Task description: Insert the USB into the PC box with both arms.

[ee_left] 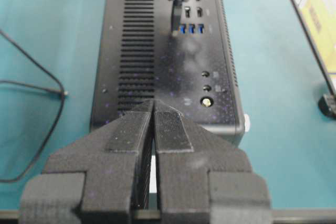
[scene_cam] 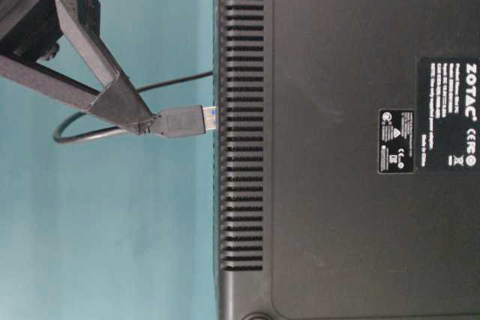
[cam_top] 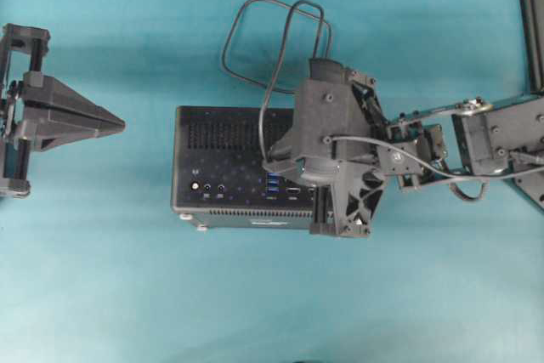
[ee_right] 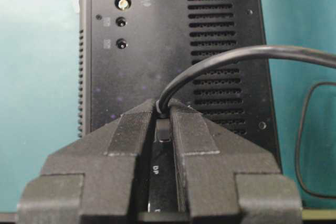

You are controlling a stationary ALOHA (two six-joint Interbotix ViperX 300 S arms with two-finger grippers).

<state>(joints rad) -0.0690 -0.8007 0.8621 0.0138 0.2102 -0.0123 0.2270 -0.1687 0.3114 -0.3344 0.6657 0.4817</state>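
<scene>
The black PC box (cam_top: 225,138) lies mid-table with its port panel facing up. My right gripper (cam_top: 274,163) is above the panel, shut on the USB plug (scene_cam: 180,121). The plug's blue tip touches the box face (scene_cam: 219,114) at the stacked blue USB ports (ee_left: 191,28). The right wrist view shows the cable (ee_right: 220,59) coming out between the shut fingers (ee_right: 181,124). The cable loops (cam_top: 272,40) behind the box, and its metallic tip (ee_left: 64,93) lies on the table. My left gripper (cam_top: 119,125) is shut and empty, left of the box and apart from it.
A black frame post (cam_top: 531,14) stands at the far right edge. In the left wrist view a yellow object (ee_left: 320,14) and a black rod (ee_left: 310,40) lie beyond the box's right side. The table (cam_top: 127,278) is teal.
</scene>
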